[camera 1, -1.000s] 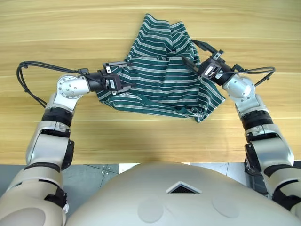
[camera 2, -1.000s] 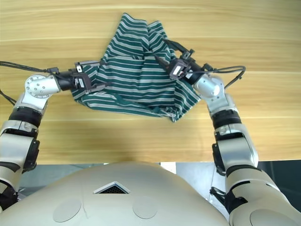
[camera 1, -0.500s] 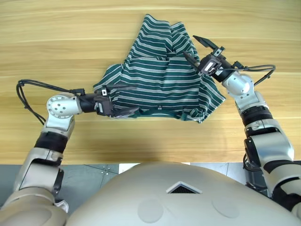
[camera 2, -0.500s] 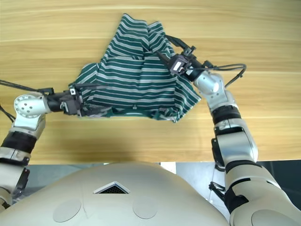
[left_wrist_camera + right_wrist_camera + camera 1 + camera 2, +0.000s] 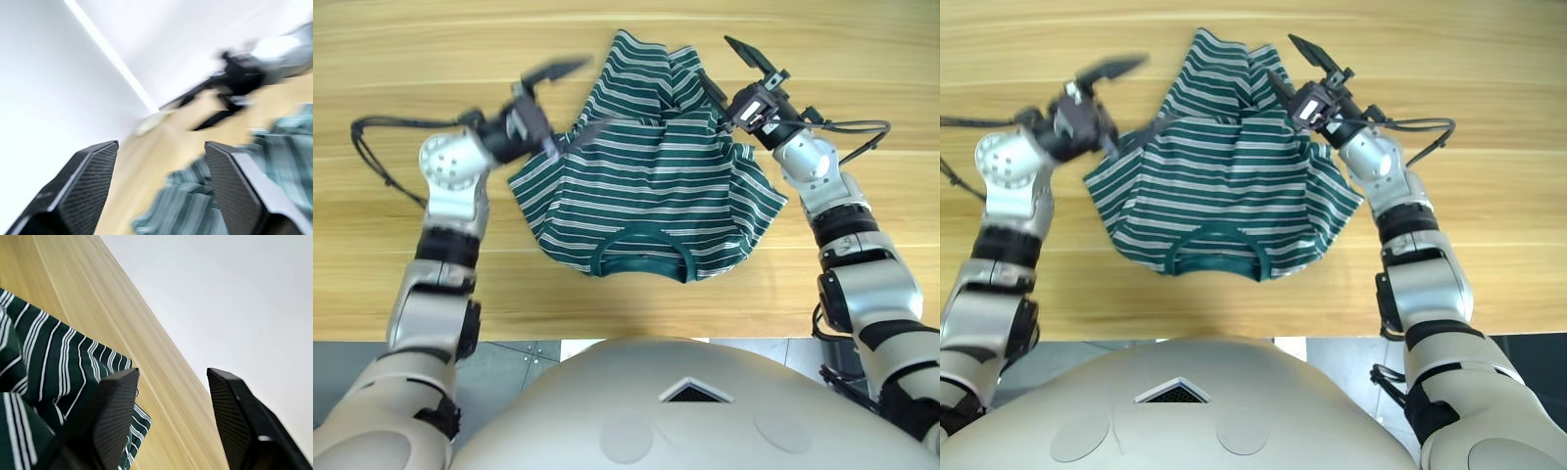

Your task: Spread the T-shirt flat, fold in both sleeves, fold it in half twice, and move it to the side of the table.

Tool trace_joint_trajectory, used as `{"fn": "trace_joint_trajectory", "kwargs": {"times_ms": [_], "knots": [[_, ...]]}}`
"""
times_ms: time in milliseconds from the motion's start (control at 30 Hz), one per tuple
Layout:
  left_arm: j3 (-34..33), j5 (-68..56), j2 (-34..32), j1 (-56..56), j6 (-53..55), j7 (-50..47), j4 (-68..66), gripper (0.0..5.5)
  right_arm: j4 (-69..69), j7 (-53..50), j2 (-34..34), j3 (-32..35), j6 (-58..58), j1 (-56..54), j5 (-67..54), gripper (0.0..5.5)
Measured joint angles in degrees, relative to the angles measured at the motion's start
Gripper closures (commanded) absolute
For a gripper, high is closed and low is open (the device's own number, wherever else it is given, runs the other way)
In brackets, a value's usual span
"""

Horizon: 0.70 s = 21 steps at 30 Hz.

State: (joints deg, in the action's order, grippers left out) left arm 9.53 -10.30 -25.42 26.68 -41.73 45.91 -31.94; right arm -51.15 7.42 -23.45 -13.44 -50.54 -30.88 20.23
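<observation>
1. The T-shirt [image 5: 641, 196] now lies mid-counter [image 5: 411, 39], its collar edge drawn toward you and its far part still bunched.
2. Your left hand [image 5: 587, 93] has released it and risen above its left side, fingers spread.
3. Your right hand [image 5: 713, 56] is spread at the far-right edge. Judged: spreading unfinished.

T-shirt [image 5: 646, 186]: soft matt cloth, striped weave; ribbed knit neckband.
Table [image 5: 398, 255]: pale wood, smooth, faint satin sheen, long straight grain.
Left gripper [image 5: 161, 147] and right gripper [image 5: 172, 372]: black fingers [image 5: 115, 416], matt, finely cross-hatched pads, plastic by the look.
</observation>
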Motion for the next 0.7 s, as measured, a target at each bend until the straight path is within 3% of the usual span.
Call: {"fn": "trace_joint_trajectory", "kwargs": {"times_ms": [100,200,467,700], "knots": [[1.11,14.24,4.45,12.45,1.33,-18.58,-14.89,2.22,-1.08,-1.53,0.13,0.02,0.26,-0.34,0.61,2.93],[7.22,27.11,7.61,21.23,4.64,-30.68,-27.72,2.22,-1.41,-3.12,0.57,0.06,0.25,-1.34,1.15,2.93],[19.59,44.00,12.80,25.44,13.67,-36.29,-43.08,2.22,-1.95,-4.94,0.62,0.09,0.13,-1.49,1.26,2.93],[18.80,44.30,9.28,21.80,14.45,-41.64,-43.57,2.22,-1.93,-5.61,0.69,-0.04,-0.12,-2.27,1.68,2.93]]}}
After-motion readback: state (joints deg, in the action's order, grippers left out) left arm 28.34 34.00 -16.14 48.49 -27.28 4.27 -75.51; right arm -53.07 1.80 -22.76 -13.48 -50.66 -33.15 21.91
